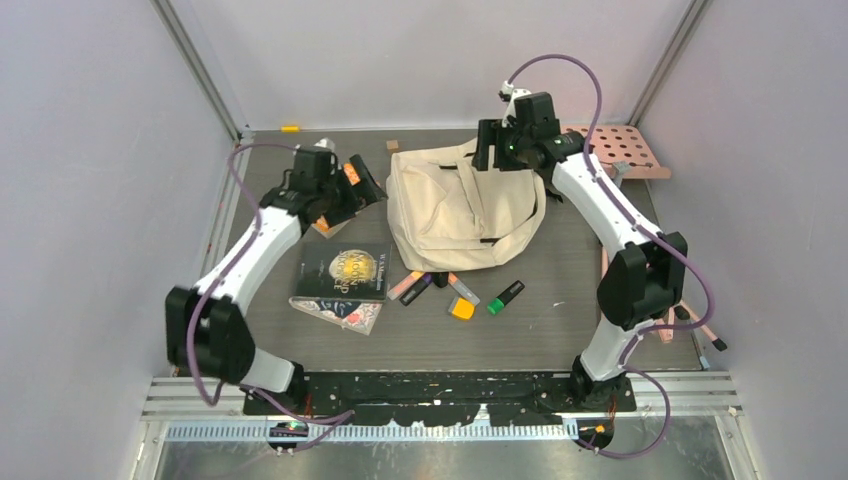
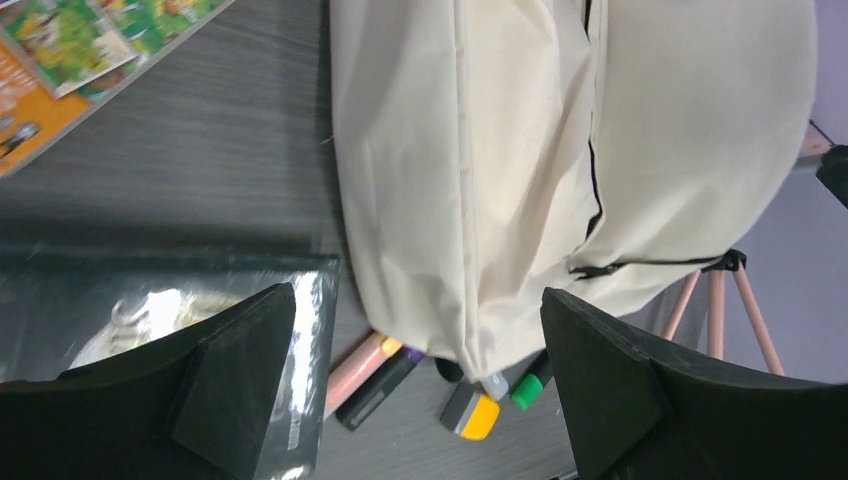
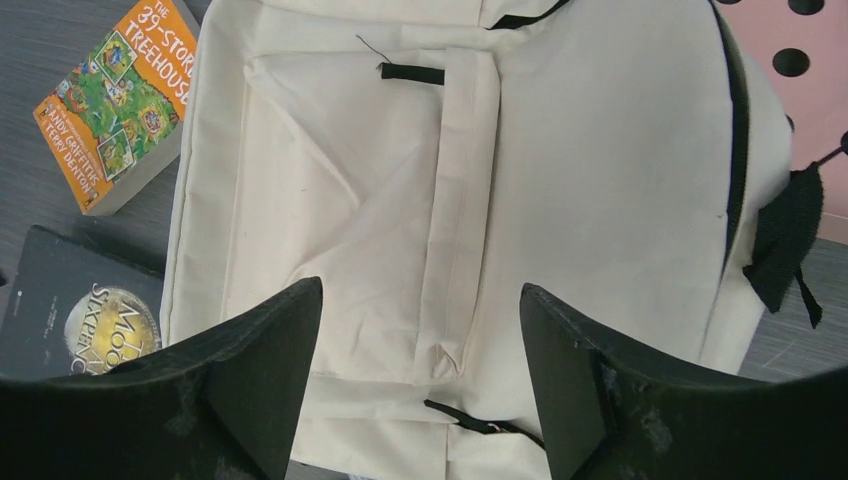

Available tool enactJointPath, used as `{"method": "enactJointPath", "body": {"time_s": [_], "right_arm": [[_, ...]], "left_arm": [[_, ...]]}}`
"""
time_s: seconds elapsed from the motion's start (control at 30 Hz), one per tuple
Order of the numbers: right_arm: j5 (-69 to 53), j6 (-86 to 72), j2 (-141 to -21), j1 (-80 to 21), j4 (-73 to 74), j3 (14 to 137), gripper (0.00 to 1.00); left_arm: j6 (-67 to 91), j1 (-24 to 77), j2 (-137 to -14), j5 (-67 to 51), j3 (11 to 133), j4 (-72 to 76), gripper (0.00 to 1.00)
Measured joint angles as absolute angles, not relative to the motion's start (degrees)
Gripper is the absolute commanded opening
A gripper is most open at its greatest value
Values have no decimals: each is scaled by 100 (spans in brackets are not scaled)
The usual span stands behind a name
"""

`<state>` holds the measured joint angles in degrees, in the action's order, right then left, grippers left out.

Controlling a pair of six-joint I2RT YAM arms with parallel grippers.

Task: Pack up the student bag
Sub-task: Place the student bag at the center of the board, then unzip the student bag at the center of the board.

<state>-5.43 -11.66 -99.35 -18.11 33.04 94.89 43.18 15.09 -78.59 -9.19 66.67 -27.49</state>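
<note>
The student bag (image 1: pixel 460 210) lies flat on the counter (image 1: pixel 560 320) at the upper centre of the top view, its cream fabric crossed by black straps and zips. We see the right tool (image 3: pixel 420 288) over the bag's upper right edge in that view. In its own camera the fingers are spread wide with only cream cloth between them, and we cannot tell whether they touch it. The left tool (image 2: pixel 415 295) hangs just left of the bag. It is also spread wide and grips nothing.

A dark book (image 1: pixel 342 272) lies on the counter to the lower left of the bag. An orange book (image 3: pixel 115 105) shows at the upper left of the right wrist view, just beside the bag's edge. Several highlighters (image 1: pixel 455 292) in pink, purple, orange and green lie along the bag's lower edge, some tucked partly under it. We see a pink perforated board (image 1: pixel 625 150) at the upper right of the top view, behind the right arm.
</note>
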Motion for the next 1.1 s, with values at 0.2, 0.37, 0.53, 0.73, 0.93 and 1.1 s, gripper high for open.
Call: {"method": "enactJointPath", "body": {"time_s": [0.2,0.37,0.53,0.73,0.93,1.1], "right_arm": [[-633,-1210,-10626,-1896,3409,10110,66],[-650,-1396,-11448,-1946,3437,10805,65],[-604,-1846,-12289,-1992,3503,11480,65],[-502,-2021,-12962,-2163,3566,12095,65],[163,-1708,-13555,-2473,3594,12691,66],[534,-1474,-13762,-2630,3658,12759,65]], "left_arm": [[4464,1651,-9633,-1085,7686,-2602,90],[4449,1649,-10589,-1219,8521,-2729,80],[4115,1649,-11399,-1262,9644,-3269,67],[3553,1649,-11987,-1264,10304,-3981,45],[3277,1649,-12081,-1555,10346,-4237,24],[3153,1649,-12138,-1721,10427,-4351,0]]}}
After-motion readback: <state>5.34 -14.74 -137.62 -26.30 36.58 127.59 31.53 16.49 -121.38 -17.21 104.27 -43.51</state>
